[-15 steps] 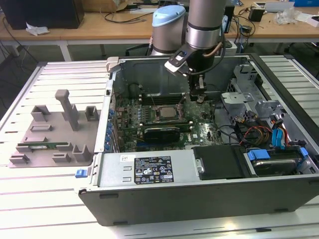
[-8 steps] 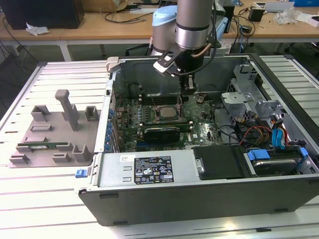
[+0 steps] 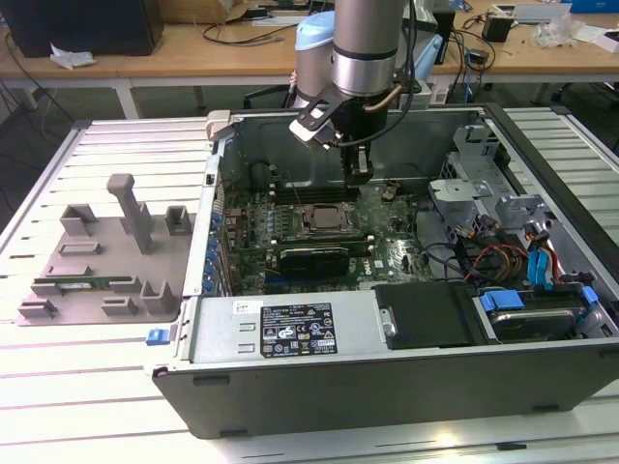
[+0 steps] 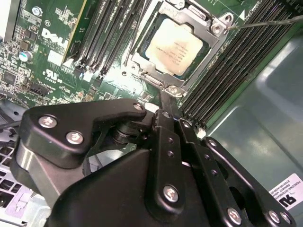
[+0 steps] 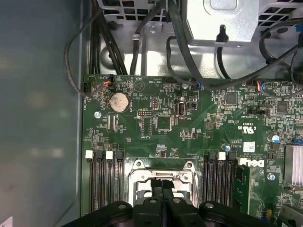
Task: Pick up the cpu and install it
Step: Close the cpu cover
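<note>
ROBOT ARM OVER AN OPEN COMPUTER: The gripper [image 3: 360, 170] hangs inside the open computer case [image 3: 387, 377]. Its jaws are pressed together with nothing between them, as both wrist views show. The cpu [image 4: 174, 46], silvery plate up, lies flat in the socket frame [image 4: 151, 75] on the green motherboard [image 5: 189, 127]. It sits just beyond the fingertips [image 4: 164, 106] and below them, apart from the gripper. Black memory slots [image 4: 109, 28] run along both sides of the socket, to either side of the jaws' line. Judging by these pictures, the picking up and placing are done, since the chip is out of the jaws and sits square in its recess. Securing it appears to be what is left. A thin metal lever [image 4: 265, 21] runs out from one corner of the frame, and whether it is latched cannot be told. A grey parts tray [image 3: 97, 261] rests on the table [image 3: 77, 387] outside the case, well apart from the jaws.
</note>
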Robot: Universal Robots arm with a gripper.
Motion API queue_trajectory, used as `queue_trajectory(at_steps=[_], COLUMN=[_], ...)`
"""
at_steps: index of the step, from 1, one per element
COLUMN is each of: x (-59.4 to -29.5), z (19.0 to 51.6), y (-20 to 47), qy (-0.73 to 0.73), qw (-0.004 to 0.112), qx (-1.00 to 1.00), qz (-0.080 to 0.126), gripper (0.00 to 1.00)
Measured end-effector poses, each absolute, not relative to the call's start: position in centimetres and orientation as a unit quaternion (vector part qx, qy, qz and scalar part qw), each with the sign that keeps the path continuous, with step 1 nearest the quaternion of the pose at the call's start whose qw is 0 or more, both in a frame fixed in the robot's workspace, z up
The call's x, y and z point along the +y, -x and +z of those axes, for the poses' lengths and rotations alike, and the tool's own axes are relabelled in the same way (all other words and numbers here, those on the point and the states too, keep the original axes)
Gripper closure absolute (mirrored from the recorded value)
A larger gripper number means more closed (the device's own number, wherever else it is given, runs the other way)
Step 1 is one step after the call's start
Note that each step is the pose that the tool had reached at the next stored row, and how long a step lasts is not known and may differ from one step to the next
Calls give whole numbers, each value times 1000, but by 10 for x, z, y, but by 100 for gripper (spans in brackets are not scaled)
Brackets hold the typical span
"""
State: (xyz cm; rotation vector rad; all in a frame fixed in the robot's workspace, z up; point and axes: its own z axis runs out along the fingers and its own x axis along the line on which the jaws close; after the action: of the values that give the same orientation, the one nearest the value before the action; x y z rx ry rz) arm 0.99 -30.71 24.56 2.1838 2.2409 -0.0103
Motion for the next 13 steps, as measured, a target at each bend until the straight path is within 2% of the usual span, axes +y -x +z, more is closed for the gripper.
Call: queue_trajectory(at_steps=[6, 13], x=[-307, -318], z=[240, 234], y=[-10, 3], qy=[-698, -698], qw=[-3, -1], qx=[716, 716], qz=[-13, -11], gripper=[89, 89])
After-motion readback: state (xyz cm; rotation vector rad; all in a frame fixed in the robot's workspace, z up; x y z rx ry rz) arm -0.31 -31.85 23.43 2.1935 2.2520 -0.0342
